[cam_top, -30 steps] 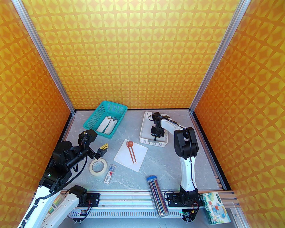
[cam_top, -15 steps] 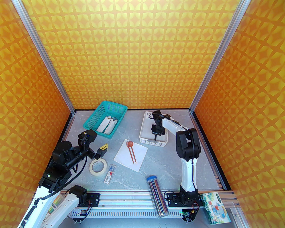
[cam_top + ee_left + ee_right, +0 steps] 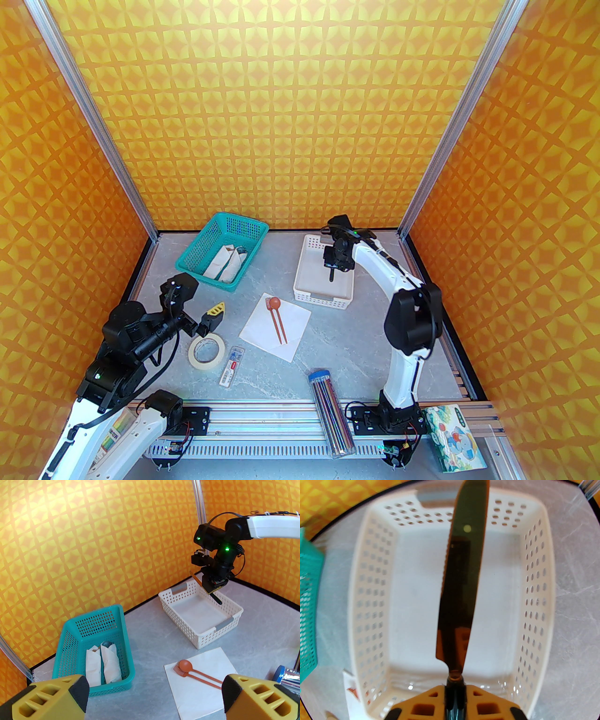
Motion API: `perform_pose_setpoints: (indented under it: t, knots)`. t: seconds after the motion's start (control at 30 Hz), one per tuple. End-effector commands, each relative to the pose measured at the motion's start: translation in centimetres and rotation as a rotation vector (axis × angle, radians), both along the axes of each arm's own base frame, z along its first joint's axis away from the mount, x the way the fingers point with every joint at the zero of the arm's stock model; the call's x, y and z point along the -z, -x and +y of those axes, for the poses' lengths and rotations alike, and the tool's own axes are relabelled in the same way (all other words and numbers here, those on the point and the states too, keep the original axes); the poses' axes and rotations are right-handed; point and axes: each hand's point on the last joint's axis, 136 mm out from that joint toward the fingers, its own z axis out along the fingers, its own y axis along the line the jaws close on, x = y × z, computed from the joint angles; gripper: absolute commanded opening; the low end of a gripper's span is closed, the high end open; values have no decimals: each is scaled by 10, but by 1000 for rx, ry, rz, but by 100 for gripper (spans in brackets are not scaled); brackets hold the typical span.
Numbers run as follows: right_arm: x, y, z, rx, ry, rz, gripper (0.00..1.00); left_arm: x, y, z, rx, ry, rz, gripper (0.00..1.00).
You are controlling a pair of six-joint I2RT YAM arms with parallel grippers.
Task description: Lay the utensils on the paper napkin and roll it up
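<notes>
over the white tray [image 3: 321, 302], right gripper [image 3: 334, 263] tight on knife [image 3: 461, 585]; left gripper [image 3: 209, 318] agape by tape roll [image 3: 191, 351]

Grey, marble-patterned table [image 3: 347, 347], seen from above and behind. Far left: a teal basket [image 3: 199, 243] with perforated walls, set at a slant. Far, right of centre: a white tray [image 3: 321, 300] with perforated walls, well apart from the basket. Between them and nearer: a white paper napkin [image 3: 258, 328], lying flat, turned cornerwise, close to the tray's near left corner but not touching it. Left of the napkin: a roll of tape [image 3: 205, 368], lying flat, with a small clear case [image 3: 232, 365] just beside it. Near edge: a clear tube of pencils [image 3: 326, 396], its near end over the metal rail.
</notes>
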Motion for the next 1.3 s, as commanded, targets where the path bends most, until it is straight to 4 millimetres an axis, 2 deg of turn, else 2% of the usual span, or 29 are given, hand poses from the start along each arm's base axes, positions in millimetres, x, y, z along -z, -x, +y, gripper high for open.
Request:
perform_pose_setpoints:
  t: [0.0, 0.17, 0.3, 0.4, 0.57, 0.7, 0.83, 1.27]
  knots:
    - [-25, 23, 27, -78, -34, -21, 16, 4, -1, -2, 2, 62, 18, 99]
    - [-26, 57, 78, -180, -80, -3, 16, 13, -5, 4, -55, 147, 62, 99]
    - [-17, 87, 124, -279, -90, 18, 16, 24, -5, 12, -105, 189, 94, 99]
    - [-2, 110, 152, -341, -91, 46, 16, 33, -4, 19, -145, 206, 113, 99]
    - [24, 142, 184, -401, -93, 83, 16, 43, -1, 25, -181, 217, 137, 99]
    - [47, 161, 201, -431, -87, 118, 16, 46, -1, 26, -190, 222, 150, 99]
    - [67, 172, 212, -451, -72, 153, 16, 47, -1, 26, -190, 226, 153, 99]
    - [106, 171, 226, -459, -9, 206, 16, 49, -1, 27, -194, 205, 156, 99]
